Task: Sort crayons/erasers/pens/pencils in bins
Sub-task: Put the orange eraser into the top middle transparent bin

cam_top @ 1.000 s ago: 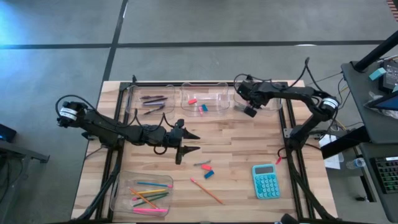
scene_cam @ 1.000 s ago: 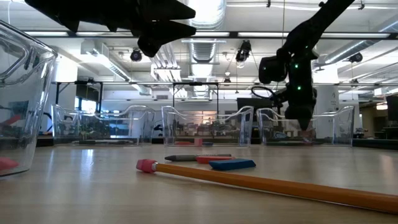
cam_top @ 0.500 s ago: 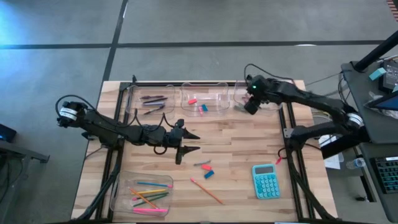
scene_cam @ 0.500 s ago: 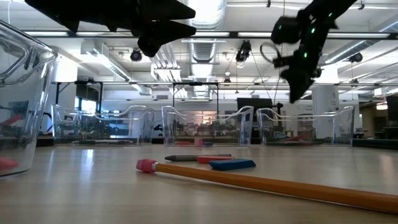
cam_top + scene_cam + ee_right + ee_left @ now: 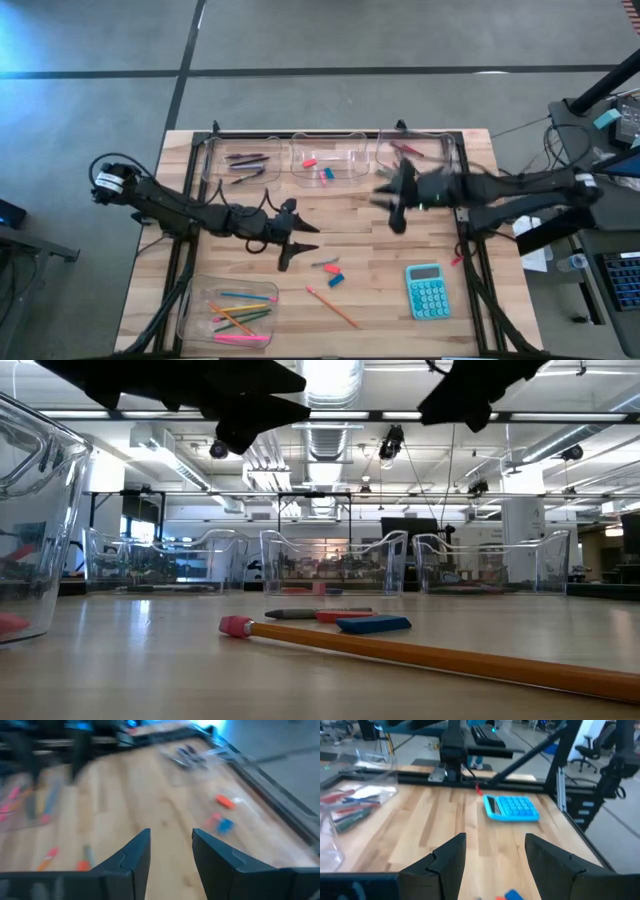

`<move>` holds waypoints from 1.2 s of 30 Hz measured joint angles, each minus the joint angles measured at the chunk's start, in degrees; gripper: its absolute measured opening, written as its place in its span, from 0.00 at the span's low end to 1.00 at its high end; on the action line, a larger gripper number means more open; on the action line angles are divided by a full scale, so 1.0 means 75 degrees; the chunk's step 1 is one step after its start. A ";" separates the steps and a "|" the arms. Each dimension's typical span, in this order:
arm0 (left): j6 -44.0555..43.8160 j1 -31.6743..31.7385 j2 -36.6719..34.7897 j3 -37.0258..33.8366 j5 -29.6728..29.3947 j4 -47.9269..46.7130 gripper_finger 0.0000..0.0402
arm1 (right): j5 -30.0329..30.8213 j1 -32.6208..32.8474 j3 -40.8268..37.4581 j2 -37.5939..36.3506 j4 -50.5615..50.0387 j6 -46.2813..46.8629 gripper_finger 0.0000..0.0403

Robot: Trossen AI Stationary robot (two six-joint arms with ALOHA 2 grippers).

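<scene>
Presently on the table [image 5: 370, 270]: three clear bins along the far edge, one with dark pens [image 5: 245, 160], the middle one with erasers [image 5: 322, 170], the third with crayons [image 5: 408, 150]; a fourth bin [image 5: 228, 312] at the near left corner with coloured pencils [image 5: 240, 310]; loose near the middle, a grey-green crayon [image 5: 324, 262], a pink eraser [image 5: 332, 268] and a blue eraser [image 5: 336, 280], close together; an orange pencil [image 5: 333, 307] just nearer; a teal calculator [image 5: 428, 290] to the right; left pincer [image 5: 300, 243] released, empty, above the table beside the loose pieces; right pincer [image 5: 395, 205] blurred over the table's middle, fingers parted, nothing between them.
</scene>
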 joint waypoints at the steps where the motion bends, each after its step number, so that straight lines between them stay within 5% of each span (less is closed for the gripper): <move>1: -0.0003 -0.0030 0.0000 0.0000 0.0003 -0.0100 0.47 | 0.0226 0.0380 -0.0105 0.0065 0.0268 0.0008 0.33; 7: -0.0195 -0.0156 0.0047 0.0000 0.0003 -0.0772 0.47 | 0.1378 0.2251 -0.0544 0.0797 0.1695 0.0006 0.33; 14: -0.0387 -0.0181 0.1130 0.0197 0.0004 -0.0889 0.47 | 0.2531 0.3466 -0.0623 0.2121 0.3463 -0.0319 0.33; 21: 0.0281 -0.0177 0.2661 0.1245 0.0178 -0.0934 0.47 | 0.2709 0.3812 -0.0624 0.2918 0.4212 -0.0348 0.33; 29: 0.1081 -0.0223 0.3983 0.2720 0.0274 -0.2701 0.47 | 0.2758 0.4001 -0.0636 0.2741 0.4246 -0.0302 0.33; 36: 0.1441 -0.0274 0.4500 0.3151 0.0277 -0.2773 0.47 | 0.2870 0.4115 -0.0697 0.2659 0.4230 -0.0342 0.33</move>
